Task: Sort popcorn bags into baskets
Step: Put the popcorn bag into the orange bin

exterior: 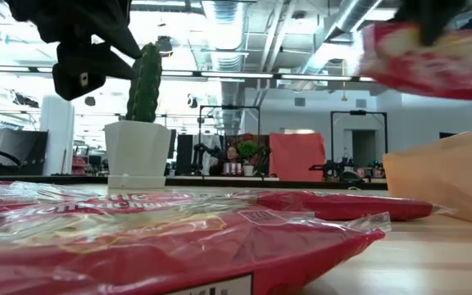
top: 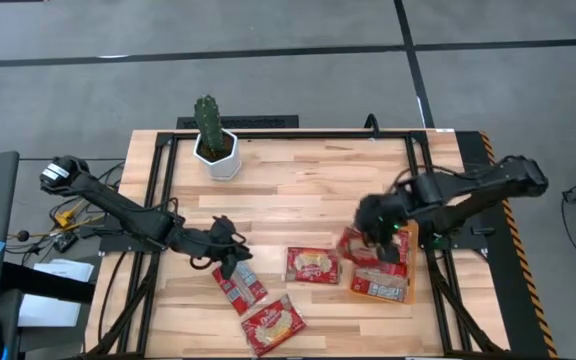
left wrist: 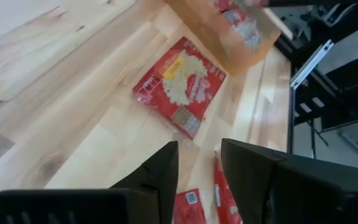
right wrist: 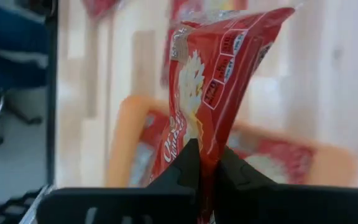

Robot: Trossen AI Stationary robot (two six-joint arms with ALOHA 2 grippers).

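A light wooden desk (top: pixel 298 190) with a black frame along its edges. A green cactus (top: pixel 208 120) stands upright in a white hexagonal pot (top: pixel 218 160) near the desk's far edge. Grey floor (top: pixel 268 60) surrounds the desk. In the low view, ceiling ducts (exterior: pixel 228 24) run overhead.

Right tool (right wrist: pixel 207 165) clamped, raised; left tool (left wrist: pixel 197 165) parted, also raised.

Bright overhead light, blurred foreground
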